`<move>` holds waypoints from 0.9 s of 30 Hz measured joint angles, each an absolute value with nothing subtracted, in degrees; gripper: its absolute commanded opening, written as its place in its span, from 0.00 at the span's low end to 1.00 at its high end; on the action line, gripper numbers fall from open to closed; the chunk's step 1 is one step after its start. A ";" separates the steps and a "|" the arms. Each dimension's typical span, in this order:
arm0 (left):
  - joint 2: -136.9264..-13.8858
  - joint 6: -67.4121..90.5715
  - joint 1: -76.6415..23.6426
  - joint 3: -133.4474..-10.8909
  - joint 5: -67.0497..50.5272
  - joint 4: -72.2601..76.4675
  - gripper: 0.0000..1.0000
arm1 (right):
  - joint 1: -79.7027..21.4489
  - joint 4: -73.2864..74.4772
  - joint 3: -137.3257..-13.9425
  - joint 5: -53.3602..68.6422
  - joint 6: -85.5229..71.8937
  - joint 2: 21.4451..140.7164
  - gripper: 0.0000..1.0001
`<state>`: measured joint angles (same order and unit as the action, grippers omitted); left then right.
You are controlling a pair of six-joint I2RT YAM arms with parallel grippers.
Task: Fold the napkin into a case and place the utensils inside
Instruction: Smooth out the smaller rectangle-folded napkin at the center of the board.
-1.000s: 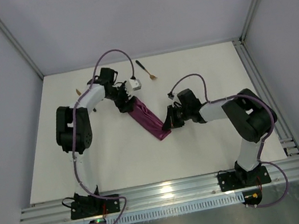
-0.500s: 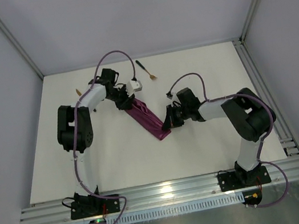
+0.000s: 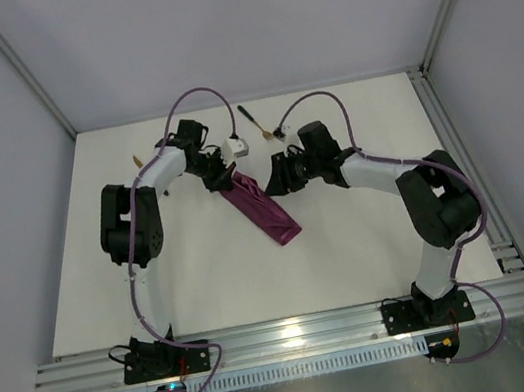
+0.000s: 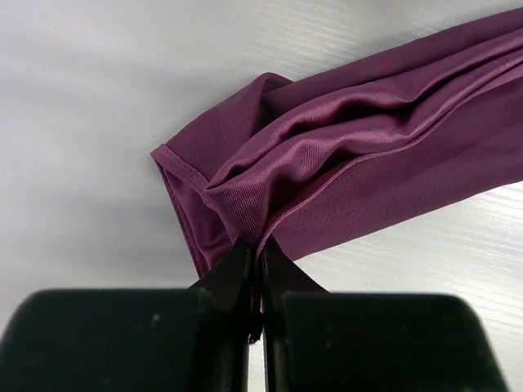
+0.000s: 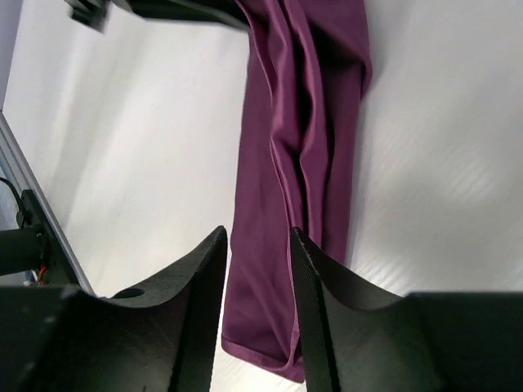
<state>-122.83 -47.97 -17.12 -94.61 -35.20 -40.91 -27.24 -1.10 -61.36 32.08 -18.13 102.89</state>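
Right, from overhead the napkin (image 3: 266, 208) lies as one long folded strip running diagonally across the middle of the bench (image 3: 197, 289), and the left fingers (image 3: 221, 176) sit at its far end. Only the left wrist view shows the grip: both fingers are clenched tight on a pinch of cloth at the strip's ruffled end. Over to the right wrist view, and the right fingers (image 5: 204, 278) stand apart, released, gripping nothing, with the strip lying flat on the bench below the gap between them. Overhead puts them just beside the strip's far half, on its right. Count: one napkin, two arms, one fork (image 3: 255, 123) near the back edge, well apart from the cloth, plus one gold tip (image 3: 137, 161) by the left arm, too hidden to tell which utensil
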 measured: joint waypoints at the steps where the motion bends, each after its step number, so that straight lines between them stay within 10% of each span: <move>1: -122.83 -47.20 -17.12 -94.63 -35.22 -40.86 0.00 | -27.24 -1.37 -62.50 31.97 -17.21 102.69 0.45; 27: -119.72 -38.02 -19.92 -92.58 -37.47 -41.74 0.05 | -29.15 -20.18 -69.67 31.29 -24.36 119.26 0.45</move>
